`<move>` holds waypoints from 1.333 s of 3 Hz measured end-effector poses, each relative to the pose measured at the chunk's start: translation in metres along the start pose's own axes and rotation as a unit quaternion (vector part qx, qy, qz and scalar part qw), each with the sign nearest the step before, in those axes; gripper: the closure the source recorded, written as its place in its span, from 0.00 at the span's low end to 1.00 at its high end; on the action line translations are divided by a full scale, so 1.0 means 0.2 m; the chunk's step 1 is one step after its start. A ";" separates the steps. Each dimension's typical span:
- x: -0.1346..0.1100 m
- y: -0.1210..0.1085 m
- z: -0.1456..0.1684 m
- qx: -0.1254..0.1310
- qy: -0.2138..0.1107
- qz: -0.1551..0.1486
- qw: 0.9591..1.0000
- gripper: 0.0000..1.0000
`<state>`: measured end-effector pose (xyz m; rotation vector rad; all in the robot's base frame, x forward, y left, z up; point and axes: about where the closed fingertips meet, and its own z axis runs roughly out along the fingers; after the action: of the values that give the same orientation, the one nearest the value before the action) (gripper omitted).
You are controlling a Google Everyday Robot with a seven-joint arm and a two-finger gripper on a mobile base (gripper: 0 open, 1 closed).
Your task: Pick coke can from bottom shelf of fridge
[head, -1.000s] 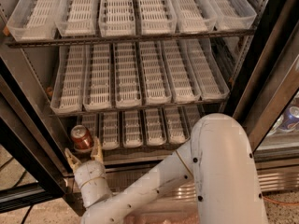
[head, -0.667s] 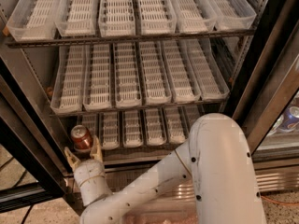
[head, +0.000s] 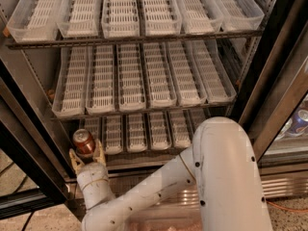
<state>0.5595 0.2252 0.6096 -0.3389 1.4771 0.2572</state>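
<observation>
The coke can (head: 84, 142), red with a silver top, stands upright at the front of the leftmost lane of the bottom shelf (head: 144, 131) in the fridge (head: 269, 57). My gripper (head: 87, 154) reaches in from below left. Its two tan fingers (head: 100, 152) sit on either side of the can's lower half, not yet closed on it. The white arm (head: 216, 177) curves across the lower middle and hides the shelf's right front edge. The other white lane trays hold nothing.
Two upper racks (head: 139, 37) of longer white trays hang above the can. The dark door frame (head: 19, 143) runs close on the left. A blue and silver can (head: 300, 121) sits behind glass at the far right. The ribbed steel base (head: 284, 182) lies below.
</observation>
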 end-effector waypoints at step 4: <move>0.09 -0.07 0.29 0.013 0.017 0.004 1.000 0.63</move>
<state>0.6194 0.2343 0.5968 -0.3178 1.5141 0.2382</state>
